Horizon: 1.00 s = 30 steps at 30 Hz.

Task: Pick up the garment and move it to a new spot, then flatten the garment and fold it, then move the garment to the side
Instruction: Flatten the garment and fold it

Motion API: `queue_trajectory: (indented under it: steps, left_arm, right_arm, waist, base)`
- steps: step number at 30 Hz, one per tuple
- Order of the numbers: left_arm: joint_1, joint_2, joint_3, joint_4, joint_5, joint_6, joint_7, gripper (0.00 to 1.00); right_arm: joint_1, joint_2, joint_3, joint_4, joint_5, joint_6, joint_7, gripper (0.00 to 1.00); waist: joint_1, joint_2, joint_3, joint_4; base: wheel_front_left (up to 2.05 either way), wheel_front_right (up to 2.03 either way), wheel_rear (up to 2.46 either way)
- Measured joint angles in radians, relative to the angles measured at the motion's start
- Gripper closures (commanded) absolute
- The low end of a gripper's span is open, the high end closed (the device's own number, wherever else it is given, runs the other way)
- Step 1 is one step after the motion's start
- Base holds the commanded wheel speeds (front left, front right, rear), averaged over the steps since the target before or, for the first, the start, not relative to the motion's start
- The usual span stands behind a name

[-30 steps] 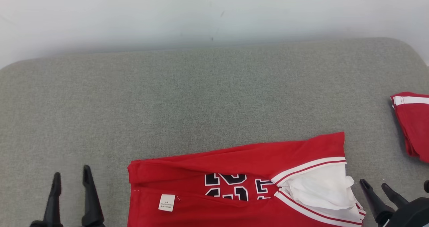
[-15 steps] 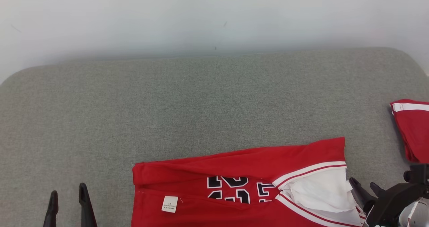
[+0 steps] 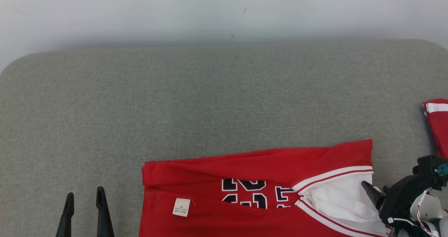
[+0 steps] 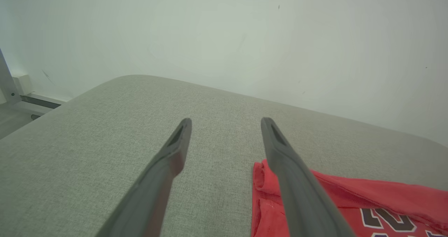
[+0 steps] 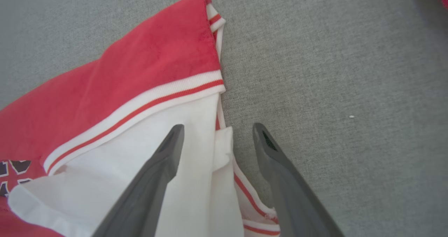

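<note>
Left pincer (image 3: 85, 192), head view: two dark fingers spread wide, holding nothing, over the grey fabric-covered bench (image 3: 224, 90) just left of the red basketball jersey with white-and-red striped trim (image 3: 245, 167), not touching it. Right pincer (image 3: 374, 187): also spread and empty, tips at the jersey's white inner lining (image 3: 336, 198) near its right end. Jersey lies partly folded at the bench's near edge, white care label (image 3: 181, 207) showing. A second folded red garment (image 3: 437, 125) sits well apart at far right.

Left wrist view: fingers apart, bare bench between them; jersey's left hem corner just beside one finger.

Right wrist view: fingers straddle the jersey's edge, one over white lining, the other over bare bench. Contact cannot be told.

Risks, judged: closing here may catch only the loose lining layer, so the fold peels open on lifting. Left pincer stands off the hem; a one-sided pull would skew or bunch the cloth.
</note>
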Motion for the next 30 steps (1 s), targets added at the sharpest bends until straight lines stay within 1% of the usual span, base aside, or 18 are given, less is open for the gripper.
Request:
queue_trajectory:
  steps: [4,10,11,12,13,14,17,21,26,27,30]
  left_arm:
    - [-0.012,0.0,-0.005,0.002,0.003,0.003,0.0,0.0]
    - [-0.02,0.0,-0.005,0.007,0.002,0.006,0.0,0.0]
    - [-0.02,0.0,-0.004,0.007,0.002,0.007,0.0,0.0]
    - [-0.02,0.0,-0.004,0.007,0.002,0.007,0.0,0.0]
    - [-0.021,0.0,-0.004,0.008,0.002,0.007,0.0,0.0]
    - [-0.021,0.0,-0.004,0.01,0.002,0.009,0.0,0.0]
    - [-0.022,0.0,-0.003,0.013,0.002,0.011,0.0,0.0]
    - [-0.022,0.0,-0.004,0.016,0.001,0.012,0.0,0.0]
    - [-0.021,0.0,-0.005,0.016,0.0,0.013,0.0,0.0]
    - [-0.019,0.0,-0.002,0.014,-0.003,0.016,0.0,0.0]
    - [-0.017,0.0,0.002,0.013,-0.007,0.016,0.0,0.0]
  right_arm:
    - [-0.017,0.002,0.005,0.051,-0.012,0.0,0.02,0.0]
    - [-0.037,0.005,0.013,0.084,-0.024,-0.003,0.033,0.0]
    - [-0.039,0.005,0.015,0.086,-0.023,-0.003,0.034,0.11]
    - [-0.041,0.005,0.016,0.087,-0.021,-0.003,0.033,0.58]
    - [-0.043,0.004,0.019,0.089,-0.021,-0.003,0.033,0.75]
    - [-0.046,0.003,0.024,0.091,-0.019,-0.003,0.033,1.0]
    - [-0.057,0.009,0.03,0.095,-0.017,-0.003,0.027,1.0]
    - [-0.065,0.012,0.01,0.093,-0.026,-0.003,0.006,1.0]
    - [-0.069,0.008,-0.059,0.054,-0.031,-0.003,-0.012,1.0]
    - [-0.068,0.002,-0.094,0.028,-0.03,-0.003,-0.015,1.0]
    - [-0.059,-0.005,-0.147,-0.019,-0.035,-0.003,-0.009,1.0]
  waist:
    - [0.0001,0.0,0.017,0.016]
    - [0.0,-0.0001,0.031,0.038]
    - [-0.0001,-0.0001,0.032,0.04]
    - [0.0,-0.0001,0.032,0.041]
    - [0.0,-0.0001,0.033,0.042]
    - [0.0,0.0,0.032,0.043]
    - [0.0,0.0,0.03,0.041]
    - [0.0,0.0,0.026,0.035]
    - [0.0,0.0,0.019,0.023]
    - [0.0,0.0,0.017,0.016]
    - [0.0,0.0,0.014,0.002]
  base:
    - [0.0,0.0,0.0]
    - [0.0,0.0,0.0]
    - [0.0,0.0,0.0]
    - [0.0,0.0,0.0]
    - [0.0,0.0,0.0]
    - [0.0,0.0,0.0]
    - [0.0,0.0,0.0]
    - [0.0,0.0,0.0]
    - [0.0,0.0,0.0]
    - [0.0,0.0,0.0]
    - [0.0,0.0,0.0]
